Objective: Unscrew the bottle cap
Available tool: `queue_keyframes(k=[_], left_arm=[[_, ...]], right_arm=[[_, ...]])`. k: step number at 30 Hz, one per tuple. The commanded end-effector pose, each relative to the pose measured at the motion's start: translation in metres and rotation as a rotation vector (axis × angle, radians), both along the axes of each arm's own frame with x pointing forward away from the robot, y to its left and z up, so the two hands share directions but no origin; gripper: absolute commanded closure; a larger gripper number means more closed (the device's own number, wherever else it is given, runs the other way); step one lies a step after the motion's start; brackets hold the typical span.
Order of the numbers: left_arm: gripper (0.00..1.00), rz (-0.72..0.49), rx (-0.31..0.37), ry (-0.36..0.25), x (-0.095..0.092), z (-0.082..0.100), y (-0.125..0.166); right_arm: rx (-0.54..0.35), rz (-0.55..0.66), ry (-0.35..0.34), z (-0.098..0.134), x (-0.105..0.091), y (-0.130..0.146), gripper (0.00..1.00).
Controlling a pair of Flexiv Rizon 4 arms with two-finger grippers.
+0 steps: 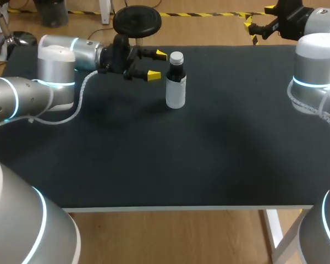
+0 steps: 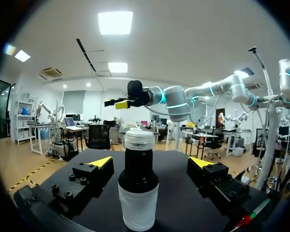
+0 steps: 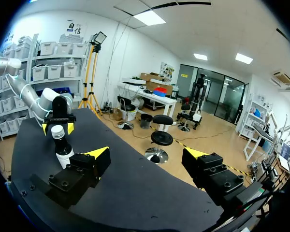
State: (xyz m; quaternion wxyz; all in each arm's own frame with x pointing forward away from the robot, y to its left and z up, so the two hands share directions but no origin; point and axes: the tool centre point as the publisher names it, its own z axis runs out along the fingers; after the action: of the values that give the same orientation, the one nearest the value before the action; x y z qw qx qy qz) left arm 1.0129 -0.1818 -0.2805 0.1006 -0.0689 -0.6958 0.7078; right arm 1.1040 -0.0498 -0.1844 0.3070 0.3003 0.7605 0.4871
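Black table [image 1: 209,165] is carrying an upright bottle [image 1: 175,88], left gripper [image 1: 157,65] hovering spread just beside it.
Closing off-centre is risking toppling the bottle.

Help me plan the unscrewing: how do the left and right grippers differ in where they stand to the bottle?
The left gripper is at the bottle, its open fingers pointing at it, just short of it; the right gripper is far off, near the table's far right edge. The left gripper has the bottle just beyond its fingertips; the right gripper has nothing between its own. Both are open, with yellow tips.
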Motion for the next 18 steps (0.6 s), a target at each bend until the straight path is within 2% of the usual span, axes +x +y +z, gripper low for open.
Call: queue_keyframes(k=[1,18], left_arm=[[0.00,-0.075,-0.007,-0.002,0.007,-0.004,-0.007],[0.00,-0.105,-0.012,0.006,0.010,-0.007,-0.024]], right_arm=[[0.001,0.001,-0.001,0.000,0.000,0.000,0.00],[0.001,0.001,-0.001,0.000,0.000,0.000,0.00]])
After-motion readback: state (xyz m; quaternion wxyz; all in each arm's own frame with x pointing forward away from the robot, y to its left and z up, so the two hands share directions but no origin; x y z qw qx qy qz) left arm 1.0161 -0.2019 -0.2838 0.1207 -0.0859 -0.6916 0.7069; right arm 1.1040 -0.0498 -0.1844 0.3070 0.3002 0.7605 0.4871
